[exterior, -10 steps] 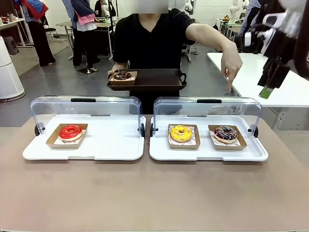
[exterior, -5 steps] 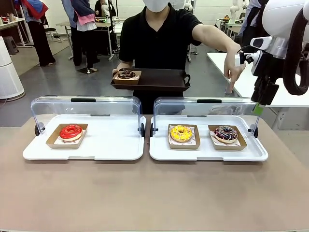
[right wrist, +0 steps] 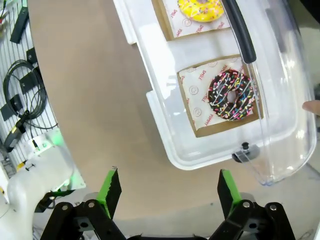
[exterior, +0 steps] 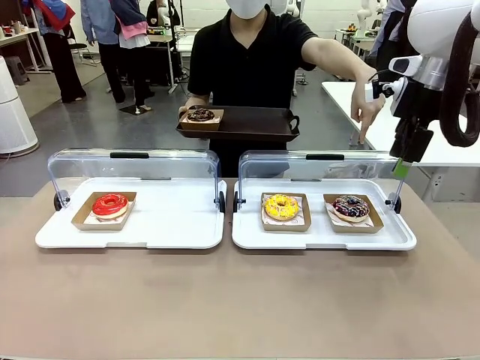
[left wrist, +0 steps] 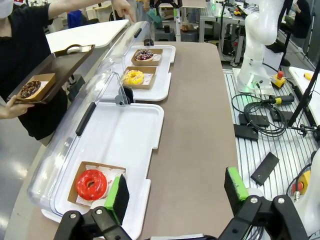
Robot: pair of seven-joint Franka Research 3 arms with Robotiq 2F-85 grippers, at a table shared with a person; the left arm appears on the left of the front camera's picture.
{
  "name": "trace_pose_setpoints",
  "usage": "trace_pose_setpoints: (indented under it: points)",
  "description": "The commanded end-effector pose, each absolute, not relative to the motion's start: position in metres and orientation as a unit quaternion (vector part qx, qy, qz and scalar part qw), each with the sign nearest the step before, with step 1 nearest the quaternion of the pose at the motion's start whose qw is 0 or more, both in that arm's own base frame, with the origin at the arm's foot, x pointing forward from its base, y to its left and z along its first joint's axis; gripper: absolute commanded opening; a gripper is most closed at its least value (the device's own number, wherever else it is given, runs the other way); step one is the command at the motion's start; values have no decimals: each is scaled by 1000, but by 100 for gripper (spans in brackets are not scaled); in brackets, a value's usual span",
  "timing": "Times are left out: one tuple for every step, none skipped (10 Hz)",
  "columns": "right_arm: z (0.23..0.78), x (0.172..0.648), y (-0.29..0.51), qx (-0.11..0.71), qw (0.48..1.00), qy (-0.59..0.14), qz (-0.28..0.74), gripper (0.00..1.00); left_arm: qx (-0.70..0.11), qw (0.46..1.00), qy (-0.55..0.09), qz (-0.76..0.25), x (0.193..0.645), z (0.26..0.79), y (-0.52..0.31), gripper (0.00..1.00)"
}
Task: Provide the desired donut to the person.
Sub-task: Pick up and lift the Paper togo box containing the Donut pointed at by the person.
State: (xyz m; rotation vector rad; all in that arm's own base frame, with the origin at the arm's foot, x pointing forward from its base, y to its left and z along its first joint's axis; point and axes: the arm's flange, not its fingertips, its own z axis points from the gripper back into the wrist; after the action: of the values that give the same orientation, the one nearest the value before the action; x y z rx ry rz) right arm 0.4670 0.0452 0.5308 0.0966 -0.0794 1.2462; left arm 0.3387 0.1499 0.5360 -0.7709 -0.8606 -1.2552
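The person point(exterior: 247, 52) stands at the far side, holding a dark tray point(exterior: 255, 124) with a chocolate donut point(exterior: 200, 115) in a paper boat. The person's other hand point(exterior: 367, 111) points a finger down over the right case, above the sprinkled chocolate donut point(exterior: 350, 206) point(right wrist: 231, 95). A yellow donut point(exterior: 281, 205) lies beside it, and a red donut point(exterior: 110, 204) point(left wrist: 91, 183) sits in the left case. My right gripper point(exterior: 403, 166) point(right wrist: 167, 190) hangs open above that case's far right corner. My left gripper point(left wrist: 175, 192) is open, high over the left case's end.
Two white trays point(exterior: 172, 225) point(exterior: 315, 237) stand side by side, their clear lids point(exterior: 131, 169) point(exterior: 322, 169) tipped open toward the person. Bare brown table runs along my side. Cables and the other arm's base point(left wrist: 255, 55) lie beyond the table's end.
The right arm swung in and settled above the right case's far corner. The person shifted a little to the right with the tray and keeps pointing.
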Motion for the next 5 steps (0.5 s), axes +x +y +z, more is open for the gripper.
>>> trace_pose_setpoints:
  points:
    - [531, 467, 45, 45, 810, -37, 583, 100, -344, 659, -380, -551, 339, 538, 150, 100]
    - [526, 450, 61, 25, 792, -37, 609, 100, -344, 659, -380, -551, 339, 538, 150, 100]
    - [520, 439, 73, 12, 776, -45, 629, 100, -344, 659, -380, -551, 339, 538, 150, 100]
    - [506, 433, 82, 18, 759, -58, 649, 100, -344, 659, -380, -551, 339, 538, 150, 100]
    - [491, 429, 88, 24, 747, -52, 663, 100, -344, 659, -380, -551, 339, 538, 150, 100]
